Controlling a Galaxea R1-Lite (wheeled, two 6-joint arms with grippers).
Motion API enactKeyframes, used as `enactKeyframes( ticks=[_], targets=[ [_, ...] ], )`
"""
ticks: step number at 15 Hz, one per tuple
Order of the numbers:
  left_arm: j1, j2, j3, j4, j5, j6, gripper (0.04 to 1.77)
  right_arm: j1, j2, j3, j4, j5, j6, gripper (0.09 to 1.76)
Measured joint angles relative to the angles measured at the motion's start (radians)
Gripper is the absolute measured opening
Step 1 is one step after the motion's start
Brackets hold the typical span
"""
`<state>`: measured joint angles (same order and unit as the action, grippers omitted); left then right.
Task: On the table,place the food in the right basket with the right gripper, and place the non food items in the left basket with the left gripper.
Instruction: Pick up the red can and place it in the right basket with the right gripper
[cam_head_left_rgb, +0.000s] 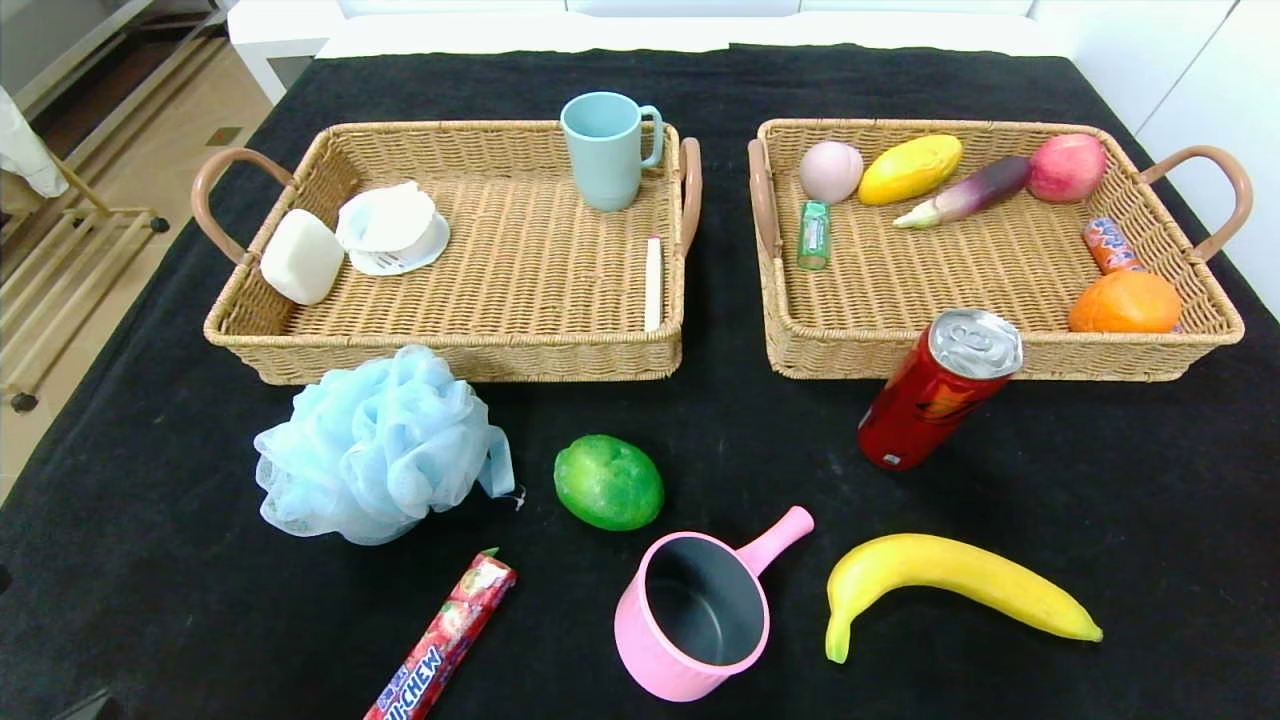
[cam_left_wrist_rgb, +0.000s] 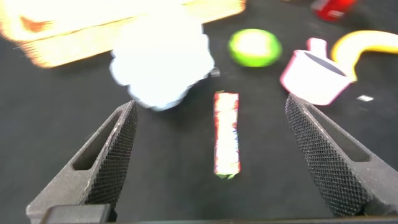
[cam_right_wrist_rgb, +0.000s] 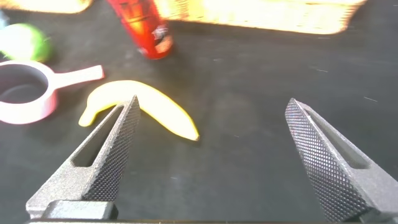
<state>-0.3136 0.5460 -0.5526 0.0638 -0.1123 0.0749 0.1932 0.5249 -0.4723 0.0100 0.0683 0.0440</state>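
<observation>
On the black table, in front of the baskets, lie a blue bath puff (cam_head_left_rgb: 380, 445), a green lime (cam_head_left_rgb: 608, 482), a Hi-Chew candy bar (cam_head_left_rgb: 445, 637), a pink pot (cam_head_left_rgb: 695, 615), a banana (cam_head_left_rgb: 950, 585) and a red can (cam_head_left_rgb: 935, 390). The left basket (cam_head_left_rgb: 470, 350) and right basket (cam_head_left_rgb: 1000, 355) each hold several items. Only a tip of my left gripper shows in the head view. My left gripper (cam_left_wrist_rgb: 210, 102) hangs open above the cloth, with the candy bar (cam_left_wrist_rgb: 226, 134) lying between and beyond its fingers. My right gripper (cam_right_wrist_rgb: 213, 99) is open and empty over bare cloth beside the banana (cam_right_wrist_rgb: 146, 106).
A teal cup (cam_head_left_rgb: 605, 148), a white block (cam_head_left_rgb: 302, 256) and a white lid (cam_head_left_rgb: 392, 228) sit in the left basket. Fruit, an orange (cam_head_left_rgb: 1125, 302) and a green tube (cam_head_left_rgb: 814, 235) sit in the right one. The table's left edge drops to the floor.
</observation>
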Motion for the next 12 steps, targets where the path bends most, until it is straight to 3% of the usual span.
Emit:
enactKeyframes(
  ticks=[3, 7, 9, 12],
  targets=[
    [-0.094, 0.111, -0.063, -0.028, 0.0, 0.001, 1.72, 0.088, 0.106, -0.053, -0.01, 0.0, -0.002, 1.71],
    [-0.123, 0.263, -0.125, -0.126, -0.001, 0.013, 1.72, 0.172, 0.247, -0.099, -0.093, -0.019, -0.009, 1.71],
    [-0.126, 0.327, -0.136, -0.156, -0.012, 0.045, 1.72, 0.263, 0.331, -0.105, -0.17, -0.098, -0.01, 1.71],
    [-0.127, 0.369, -0.134, -0.159, -0.095, 0.049, 1.72, 0.389, 0.43, -0.103, -0.234, -0.222, -0.01, 1.71]
  ],
)
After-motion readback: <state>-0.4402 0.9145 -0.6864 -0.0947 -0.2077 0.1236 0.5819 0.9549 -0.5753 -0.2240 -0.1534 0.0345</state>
